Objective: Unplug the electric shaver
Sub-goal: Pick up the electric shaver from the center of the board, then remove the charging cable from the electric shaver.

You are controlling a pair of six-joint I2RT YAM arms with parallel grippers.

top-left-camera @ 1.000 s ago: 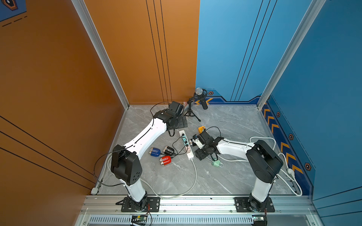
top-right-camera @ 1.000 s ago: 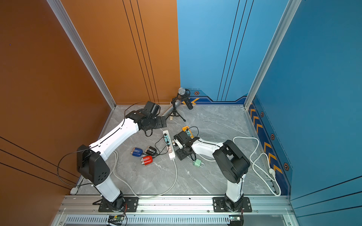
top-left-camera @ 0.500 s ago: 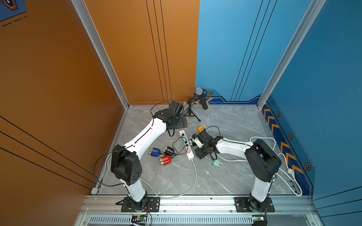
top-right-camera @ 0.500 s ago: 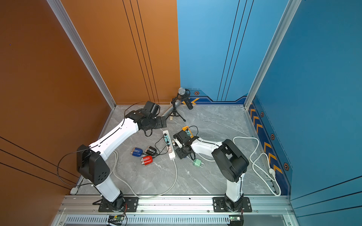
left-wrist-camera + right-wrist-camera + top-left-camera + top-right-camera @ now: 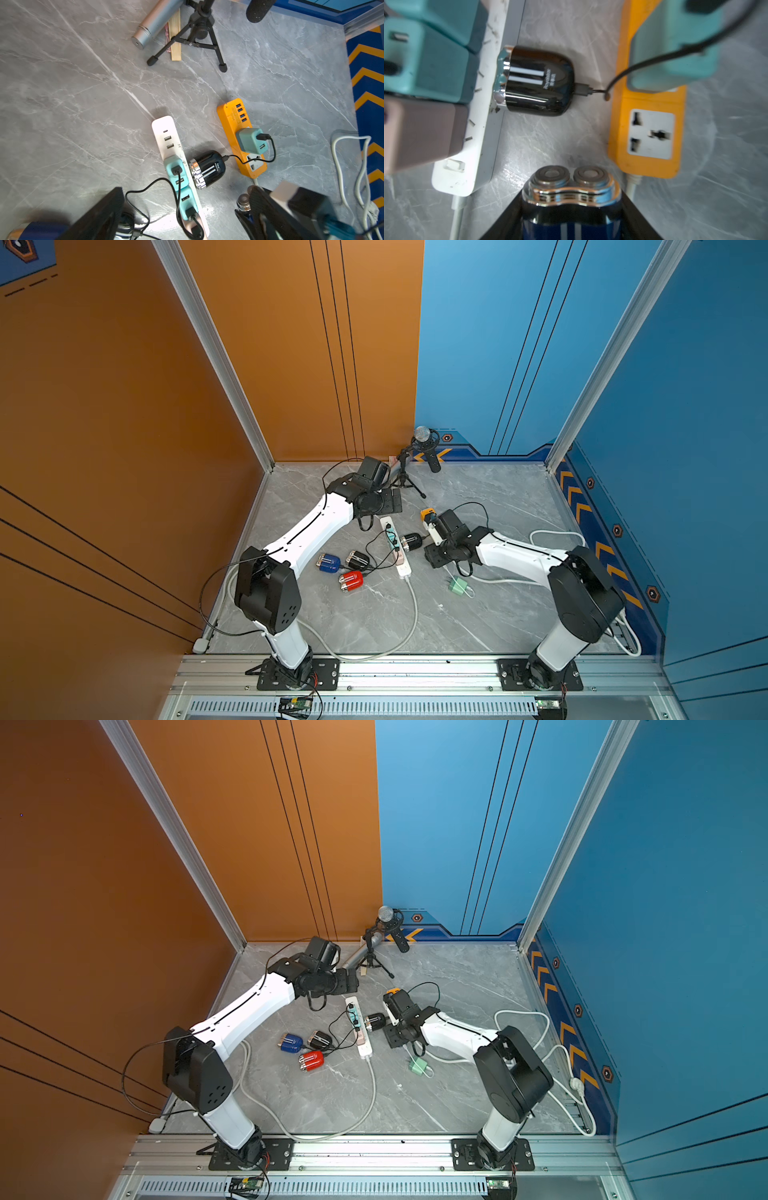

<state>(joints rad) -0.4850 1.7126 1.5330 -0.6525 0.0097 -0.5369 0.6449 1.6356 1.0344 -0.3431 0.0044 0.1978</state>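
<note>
Clearly, the right gripper (image 5: 431, 552) clamps a blue shaver (image 5: 571, 224) just below centre in a top view, beside a black shaver (image 5: 411, 541) cabled between the white strip (image 5: 402, 569) and orange strip (image 5: 427, 514). Left gripper (image 5: 392, 502) gapes empty near centre.

Only a narrow lane of bare counter (image 5: 83, 104) runs between the white strip (image 5: 164, 133) and the orange strip (image 5: 229, 122). The black shaver (image 5: 207, 168) blocks it, lying against the white strip, its cable (image 5: 272, 149) crossing the orange one. My right claw (image 5: 569, 199), filled by a blue shaver (image 5: 571, 224), faces that lane. Past the white strip's free end the counter is bare up to the tripod (image 5: 199, 31). Cords (image 5: 145, 187) clutter its other side.
</note>
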